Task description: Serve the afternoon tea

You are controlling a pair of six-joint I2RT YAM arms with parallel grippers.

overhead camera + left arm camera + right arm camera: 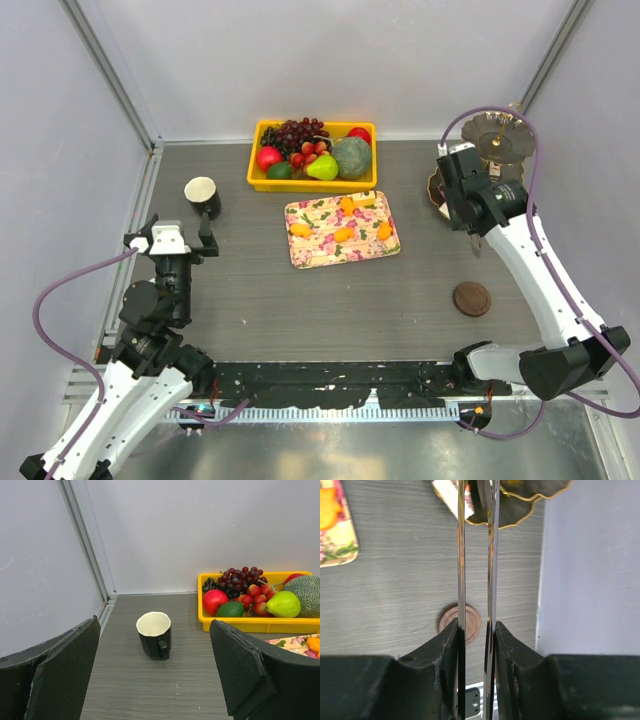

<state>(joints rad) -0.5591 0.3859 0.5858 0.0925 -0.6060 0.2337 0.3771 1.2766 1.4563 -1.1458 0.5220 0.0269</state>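
Note:
The black cup [203, 195] stands upright at the back left, also in the left wrist view [155, 635], handle toward me. My left gripper [178, 230] is open and empty just short of it [155, 672]. Small orange pastries [343, 234] lie on the floral tray [310, 252]. The dark gold-rimmed three-tier stand [497, 145] is at the back right; its rim shows in the right wrist view [520, 510]. My right gripper [472, 222] is beside the stand, shut [476, 630] on thin metal tongs [461, 555]. The light-blue cup is out of view.
A yellow bin [260, 180] of large fruit stands at the back centre, also in the left wrist view [250, 625]. A round brown coaster [472, 298] lies front right, below my right gripper [471, 630]. Walls close the left, back and right sides.

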